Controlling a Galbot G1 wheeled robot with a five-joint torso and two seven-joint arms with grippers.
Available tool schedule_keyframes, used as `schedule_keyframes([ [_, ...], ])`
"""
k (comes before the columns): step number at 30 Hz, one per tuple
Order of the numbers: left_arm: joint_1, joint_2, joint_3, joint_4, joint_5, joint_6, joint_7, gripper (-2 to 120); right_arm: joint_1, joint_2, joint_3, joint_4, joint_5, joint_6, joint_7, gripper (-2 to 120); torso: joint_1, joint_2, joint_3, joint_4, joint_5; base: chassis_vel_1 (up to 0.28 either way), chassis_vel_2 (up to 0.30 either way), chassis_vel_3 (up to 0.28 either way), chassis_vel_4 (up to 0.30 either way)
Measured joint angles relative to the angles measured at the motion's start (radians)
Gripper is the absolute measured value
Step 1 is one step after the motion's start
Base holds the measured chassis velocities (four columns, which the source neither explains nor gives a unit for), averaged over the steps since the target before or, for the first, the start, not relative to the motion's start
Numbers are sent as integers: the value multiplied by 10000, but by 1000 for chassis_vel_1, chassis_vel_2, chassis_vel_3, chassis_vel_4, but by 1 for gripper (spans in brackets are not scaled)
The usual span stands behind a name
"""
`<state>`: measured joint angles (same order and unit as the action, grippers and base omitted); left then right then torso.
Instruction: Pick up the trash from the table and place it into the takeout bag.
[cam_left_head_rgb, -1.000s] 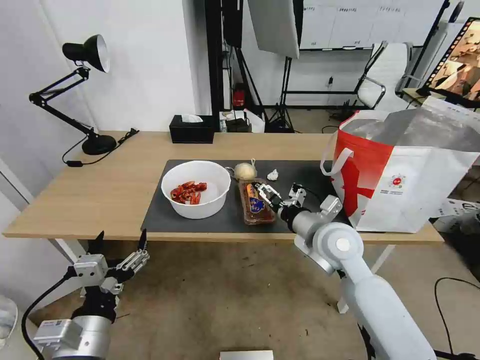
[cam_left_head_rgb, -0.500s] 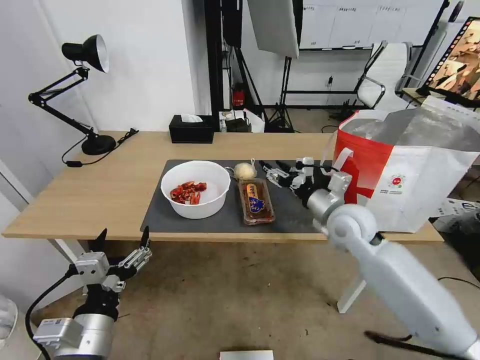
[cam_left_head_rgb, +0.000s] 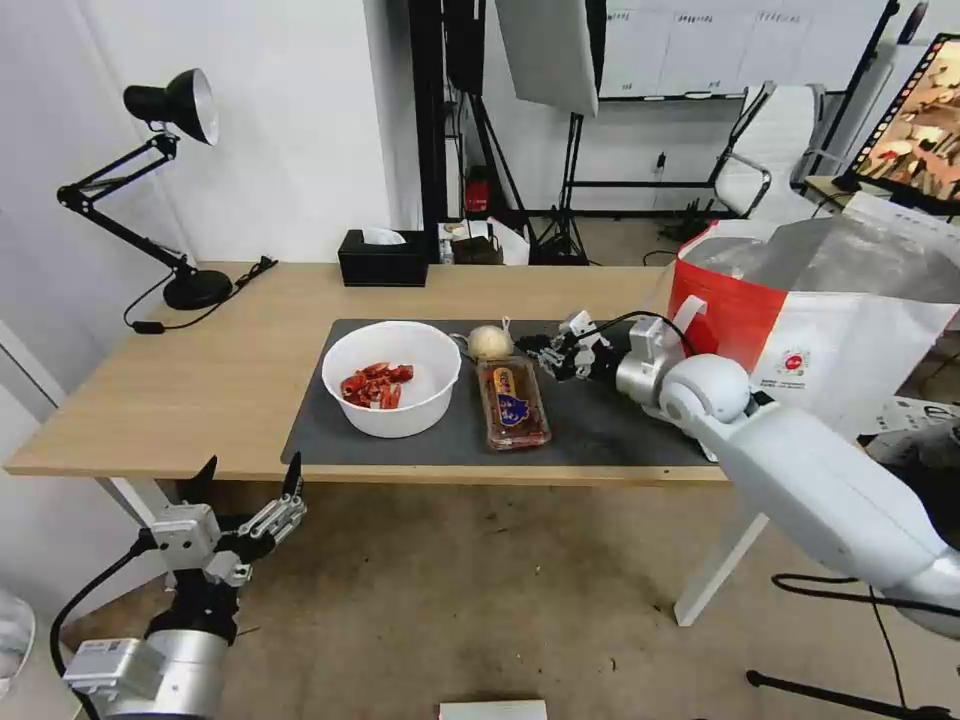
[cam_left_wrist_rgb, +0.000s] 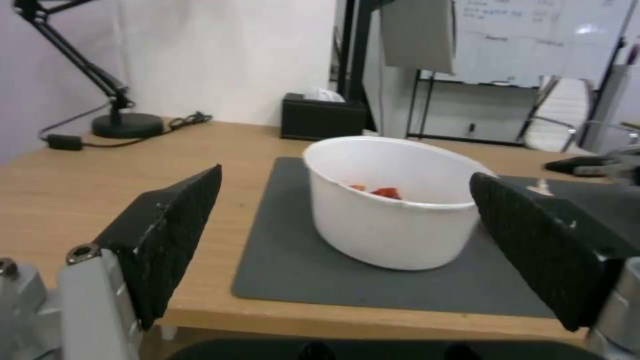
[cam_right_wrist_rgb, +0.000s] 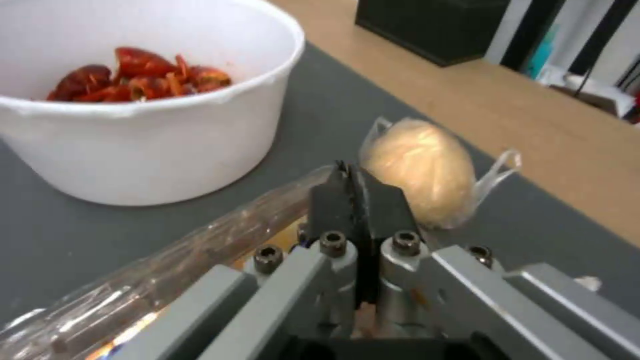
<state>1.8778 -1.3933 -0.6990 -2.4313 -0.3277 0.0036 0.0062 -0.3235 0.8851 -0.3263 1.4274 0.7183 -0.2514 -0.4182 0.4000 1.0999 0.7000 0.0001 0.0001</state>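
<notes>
Since a second ago the right arm has swung from the middle of the mat to its back, over where the small tissue lay; nothing else has shifted. Going left to right: the left gripper (cam_left_head_rgb: 243, 478) hangs above tabletop height in front of the table (cam_left_head_rgb: 180, 380), its jaws spread wide. On the dark mat (cam_left_head_rgb: 600, 425) stand the smooth, rounded white bowl (cam_left_head_rgb: 392, 377) of glossy red scraps, the tied clear bag (cam_left_head_rgb: 489, 342) with its beige lump, and the crinkly clear tray (cam_left_head_rgb: 513, 404). Beside the bag, the right gripper (cam_left_head_rgb: 549, 356) has its jaws pressed together; whether they pinch the tissue I cannot tell. The foil-lined takeout bag (cam_left_head_rgb: 800, 360) stands open at the right end, probably for a short carry.
</notes>
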Motion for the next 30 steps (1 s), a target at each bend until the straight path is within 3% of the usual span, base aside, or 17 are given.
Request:
schedule_keyframes([
  [14,-312,1288,663,-130,-1917,593,912,100,161,46,-379,-690,60,-82,-352,0,0,1,0,0,-1,0,0,0,0],
  [16,-541,1663,1046,-74,-3211,923,1050,100,126,-28,-388,-690,78,-83,-392,0,1,1,0,-2,-1,0,0,0,0],
  [17,-541,1663,1046,-74,-3211,923,1050,100,126,-28,-388,-690,78,-83,-392,0,1,1,0,-2,-1,0,0,0,0],
  [18,-731,1892,1348,-63,-4630,1133,922,100,97,-55,-390,-679,122,-84,-393,0,1,0,0,-3,0,0,0,0,0],
  [21,-1067,2281,1824,91,-7047,1338,584,100,65,-31,-473,-654,316,-89,-367,0,1,1,0,-2,0,0,0,0,0],
  [25,-1304,2605,2077,251,-7849,1346,549,100,43,-38,-511,-628,343,-94,-354,0,0,1,0,1,-2,0,0,0,0],
  [30,-2229,3528,2660,761,-9511,1418,565,100,17,-72,-589,-644,357,-96,-321,0,0,0,0,-1,0,0,0,0,0],
])
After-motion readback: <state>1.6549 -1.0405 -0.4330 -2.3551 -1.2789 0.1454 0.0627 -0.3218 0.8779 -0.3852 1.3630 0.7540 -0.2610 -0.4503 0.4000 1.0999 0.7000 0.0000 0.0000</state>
